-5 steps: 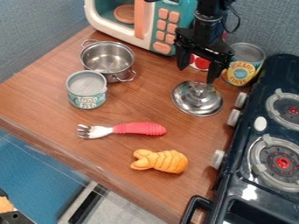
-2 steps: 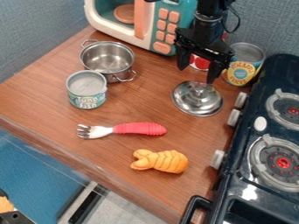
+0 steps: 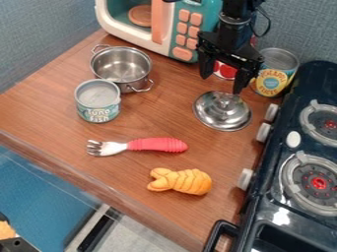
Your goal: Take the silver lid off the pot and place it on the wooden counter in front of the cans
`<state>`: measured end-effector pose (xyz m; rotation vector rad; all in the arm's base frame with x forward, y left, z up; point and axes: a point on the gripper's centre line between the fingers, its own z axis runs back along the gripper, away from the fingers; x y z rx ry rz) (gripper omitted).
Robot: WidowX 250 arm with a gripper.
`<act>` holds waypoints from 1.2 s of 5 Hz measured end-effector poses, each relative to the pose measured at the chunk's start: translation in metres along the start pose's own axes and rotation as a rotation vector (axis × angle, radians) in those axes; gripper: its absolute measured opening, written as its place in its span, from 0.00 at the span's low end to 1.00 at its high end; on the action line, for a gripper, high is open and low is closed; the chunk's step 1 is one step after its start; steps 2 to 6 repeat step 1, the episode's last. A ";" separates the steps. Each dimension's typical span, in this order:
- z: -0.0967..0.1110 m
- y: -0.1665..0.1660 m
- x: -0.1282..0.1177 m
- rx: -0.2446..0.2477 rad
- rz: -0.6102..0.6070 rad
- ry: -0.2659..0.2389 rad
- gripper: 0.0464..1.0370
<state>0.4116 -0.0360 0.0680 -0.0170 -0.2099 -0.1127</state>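
The black gripper (image 3: 221,82) hangs at the upper right, its two fingers spread apart with nothing held between them. Just below its fingertips a silver lid (image 3: 222,116) lies on the wooden counter. A silver pot (image 3: 121,67) with two handles stands at the upper left, and a tuna can (image 3: 98,102) is in front of it. A fork (image 3: 141,145) with a red handle lies mid-counter. Nearer the front edge is an orange toy shrimp-like piece (image 3: 180,181).
Behind the gripper are a yellow-labelled can (image 3: 274,73) and a partly hidden red can (image 3: 225,71). A toy microwave (image 3: 184,30) stands at the back. The dark stove (image 3: 289,197), with knobs and burners, lines the right side; the counter's front edge (image 3: 99,186) slants across the lower left.
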 end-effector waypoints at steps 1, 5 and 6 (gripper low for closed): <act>0.000 0.000 0.000 0.000 0.000 -0.002 0.96; 0.000 0.000 0.000 0.000 0.000 -0.002 0.96; 0.000 0.000 0.000 0.000 0.000 -0.002 0.96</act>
